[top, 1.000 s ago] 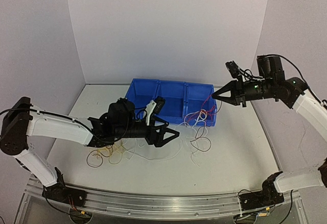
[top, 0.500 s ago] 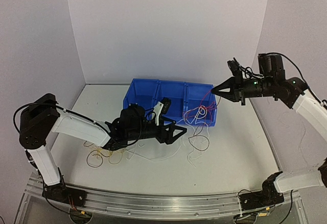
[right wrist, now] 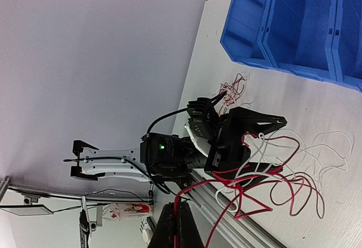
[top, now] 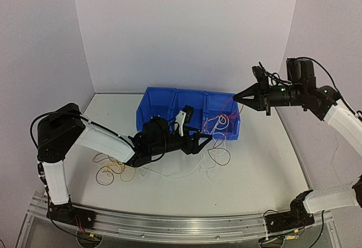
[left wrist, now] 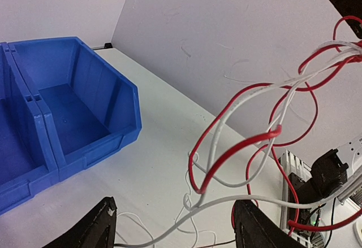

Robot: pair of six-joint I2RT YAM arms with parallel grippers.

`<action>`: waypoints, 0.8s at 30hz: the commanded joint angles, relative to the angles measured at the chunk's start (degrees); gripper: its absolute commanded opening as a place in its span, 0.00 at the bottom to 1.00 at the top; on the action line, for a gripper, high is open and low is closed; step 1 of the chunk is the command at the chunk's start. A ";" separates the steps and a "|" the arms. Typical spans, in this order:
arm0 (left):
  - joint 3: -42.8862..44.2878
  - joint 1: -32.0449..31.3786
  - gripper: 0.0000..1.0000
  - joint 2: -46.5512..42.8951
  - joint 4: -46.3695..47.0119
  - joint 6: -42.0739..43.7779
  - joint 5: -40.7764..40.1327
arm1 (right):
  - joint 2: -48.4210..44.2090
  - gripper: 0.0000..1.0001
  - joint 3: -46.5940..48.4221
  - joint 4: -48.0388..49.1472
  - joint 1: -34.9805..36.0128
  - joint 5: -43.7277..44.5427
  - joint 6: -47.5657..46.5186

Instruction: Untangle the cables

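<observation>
Left gripper [left wrist: 175, 213]: spread wide, white strand running between its fingers (unpinched).
Right gripper [top: 237, 98]: clenched on thin red and white floppy cables [left wrist: 266, 135].
Cables: hang toward 7 o'clock, past blue plastic bin [top: 169, 90].

Quick colour rundown. The three-compartment plastic bin [left wrist: 121, 104] is solid bright blue, no markings at all. The thin floppy red and white wires [left wrist: 249, 140] are plain: bright red next to off-white. The loose thin wire loops [top: 113, 169] toward the table's left edge are yellow and a dark brownish red. The flat tabletop [top: 260, 169] is white with a few faint grey scuffs. Both arms mix white shells with black joints, and the left gripper [left wrist: 175, 205] and right gripper [top: 236, 97] are matte black. A tiny light [top: 281, 90] on the right arm glows green. The walls [top: 186, 27] look pale lavender-white, and the metal rail [top: 186, 229] along the table's near edge is silver.
</observation>
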 commanded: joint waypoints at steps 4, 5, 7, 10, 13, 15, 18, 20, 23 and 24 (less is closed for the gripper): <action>4.10 -0.32 0.64 2.54 6.50 0.15 0.63 | -1.65 0.00 -0.37 3.23 0.51 -1.12 2.19; 4.46 -0.32 0.62 2.85 6.80 0.35 0.93 | -1.73 0.00 -0.52 3.35 0.54 -1.08 2.40; 5.20 -0.36 0.60 3.39 6.86 0.93 2.29 | -1.75 0.00 -0.79 3.52 0.62 -0.88 2.67; 6.27 -0.32 0.46 4.33 6.88 1.34 4.11 | -1.74 0.00 -0.86 3.84 0.68 -0.80 3.05; 6.69 -0.32 0.19 4.99 7.43 1.28 4.44 | -1.79 0.00 -0.82 4.11 0.70 -0.63 3.23; 6.63 -0.32 0.03 5.05 7.15 0.91 3.24 | -1.96 0.00 -0.77 4.07 0.67 -0.19 2.91; 5.37 -0.28 0.00 4.06 5.82 0.91 0.53 | -2.52 0.00 -0.48 3.48 0.67 1.70 1.31; 3.32 -0.34 0.00 2.75 4.82 0.68 -2.02 | -3.25 0.00 -0.09 1.24 0.68 4.98 -1.37; -0.20 -0.30 0.00 0.07 1.04 0.04 -8.88 | -4.50 0.00 2.08 -7.52 0.67 15.20 -8.18; -1.71 -0.23 0.00 -1.06 -0.73 -0.50 -11.86 | -5.03 0.00 2.58 -10.64 0.66 19.73 -10.74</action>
